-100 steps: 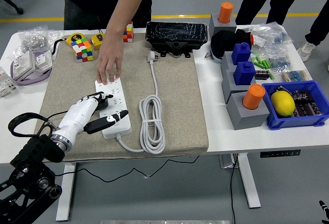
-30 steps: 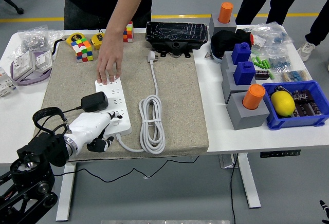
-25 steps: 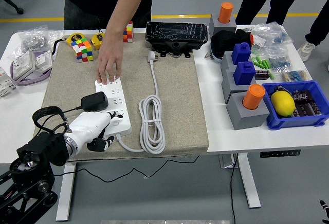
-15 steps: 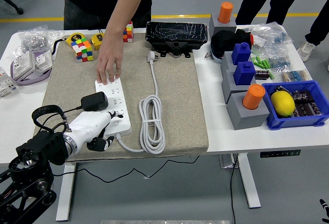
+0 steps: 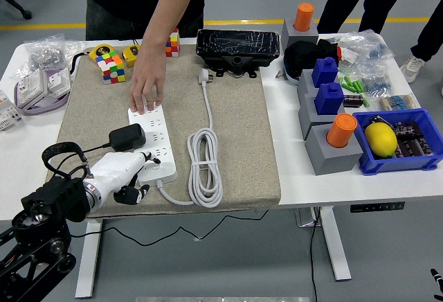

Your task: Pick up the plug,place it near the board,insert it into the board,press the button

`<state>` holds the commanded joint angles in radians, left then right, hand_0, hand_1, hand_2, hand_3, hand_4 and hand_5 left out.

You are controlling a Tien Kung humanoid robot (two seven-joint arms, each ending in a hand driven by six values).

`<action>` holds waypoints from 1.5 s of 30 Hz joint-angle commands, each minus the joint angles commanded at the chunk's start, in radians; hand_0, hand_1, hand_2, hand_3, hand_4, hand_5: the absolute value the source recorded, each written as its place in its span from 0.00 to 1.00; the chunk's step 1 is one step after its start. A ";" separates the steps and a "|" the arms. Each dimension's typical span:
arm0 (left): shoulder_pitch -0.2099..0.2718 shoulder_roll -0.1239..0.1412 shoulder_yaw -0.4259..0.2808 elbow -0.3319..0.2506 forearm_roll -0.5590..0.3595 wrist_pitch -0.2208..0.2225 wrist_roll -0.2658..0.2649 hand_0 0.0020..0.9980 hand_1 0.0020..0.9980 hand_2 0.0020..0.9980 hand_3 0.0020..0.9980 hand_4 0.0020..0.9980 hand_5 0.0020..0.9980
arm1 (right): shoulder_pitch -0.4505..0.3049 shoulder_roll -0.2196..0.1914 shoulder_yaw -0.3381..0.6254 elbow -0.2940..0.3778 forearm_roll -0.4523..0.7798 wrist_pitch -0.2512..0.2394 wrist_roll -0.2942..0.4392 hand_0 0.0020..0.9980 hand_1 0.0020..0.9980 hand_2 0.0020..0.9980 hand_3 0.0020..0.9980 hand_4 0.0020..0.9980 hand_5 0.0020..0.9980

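A white power strip [image 5: 161, 144] lies on the grey mat [image 5: 239, 136], running from far left to near right. A black plug [image 5: 127, 136] stands on the strip's left side, about midway along. My left hand [image 5: 130, 175], white with dark fingertips, sits just near of the plug at the strip's near end. Its fingers are curled and hold nothing; one finger reaches toward the strip's near end. A person's hand [image 5: 147, 89] presses flat on the strip's far end. My right arm is out of sight.
The strip's white cable [image 5: 205, 165] lies coiled right of it, its plug [image 5: 203, 75] near a black box [image 5: 237, 44]. Colour cubes [image 5: 113, 66] and bags [image 5: 41, 73] sit far left. Grey blocks [image 5: 333, 148] and a blue bin [image 5: 393, 143] stand at right.
Earlier my left hand held the black plug over the strip; now the plug stands in the strip and the hand has let go and pulled back toward the near edge, drifting slightly left.
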<state>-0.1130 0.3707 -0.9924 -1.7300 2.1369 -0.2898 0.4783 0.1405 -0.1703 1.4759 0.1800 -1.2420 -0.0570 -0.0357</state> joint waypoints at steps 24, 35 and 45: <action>-0.001 0.001 0.006 0.042 -0.005 0.006 -0.016 0.19 0.03 0.13 0.79 0.56 0.00 | -0.002 -0.002 -0.003 0.000 0.007 0.001 0.002 0.86 0.83 0.80 0.83 1.00 1.00; 0.001 0.006 0.011 0.045 -0.003 0.004 -0.017 0.19 0.03 0.13 0.79 0.56 0.00 | -0.003 -0.001 -0.004 0.000 0.009 0.001 0.002 0.86 0.83 0.80 0.83 1.00 1.00; -0.001 0.012 0.010 0.020 0.003 0.004 -0.014 0.19 0.03 0.13 0.78 0.56 0.00 | -0.003 -0.001 -0.003 0.000 0.010 0.001 0.002 0.86 0.83 0.80 0.83 1.00 1.00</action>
<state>-0.1140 0.3822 -0.9820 -1.7101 2.1399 -0.2862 0.4647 0.1377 -0.1715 1.4728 0.1800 -1.2321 -0.0565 -0.0342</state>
